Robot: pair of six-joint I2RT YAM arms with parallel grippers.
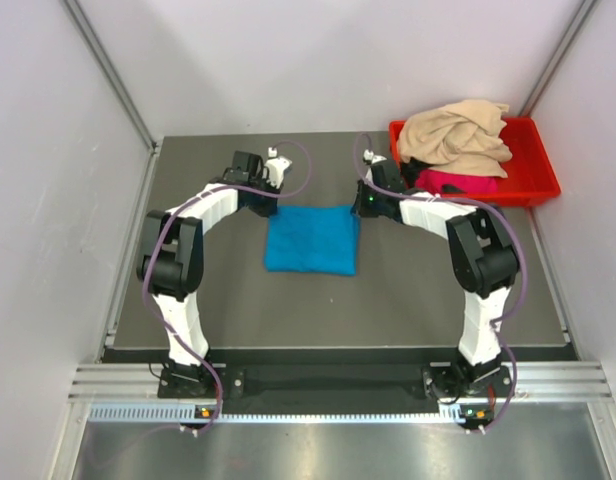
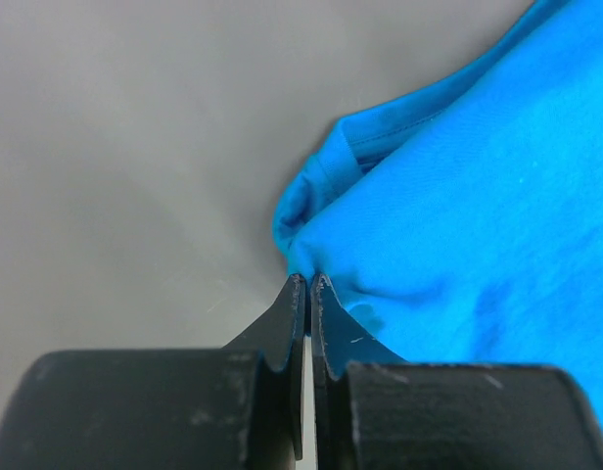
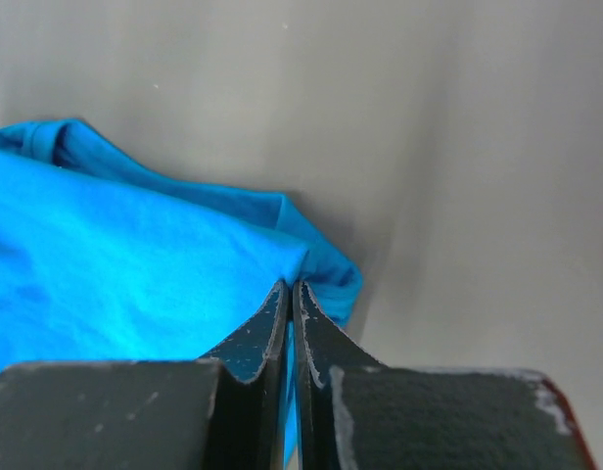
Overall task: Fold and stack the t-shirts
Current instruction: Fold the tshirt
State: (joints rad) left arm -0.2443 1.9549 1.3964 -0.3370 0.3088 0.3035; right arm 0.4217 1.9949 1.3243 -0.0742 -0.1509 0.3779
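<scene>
The turquoise-blue t-shirt (image 1: 311, 239) lies folded into a rough square in the middle of the dark table. My left gripper (image 1: 271, 205) is at its far left corner. In the left wrist view the gripper (image 2: 308, 280) is shut, with the bunched corner of the shirt (image 2: 458, 225) pinched at the tips. My right gripper (image 1: 360, 207) is at the far right corner. In the right wrist view the gripper (image 3: 292, 285) is shut on the shirt's edge (image 3: 135, 264), and blue cloth shows between the fingers. The beige-tan t-shirt (image 1: 456, 135) lies crumpled on the magenta-pink t-shirt (image 1: 458, 182).
The red plastic bin (image 1: 536, 155) at the far right corner of the table holds the beige and magenta shirts. Grey walls close in the table on the left, back and right. The dark table surface (image 1: 388, 300) lies bare in front of the blue shirt.
</scene>
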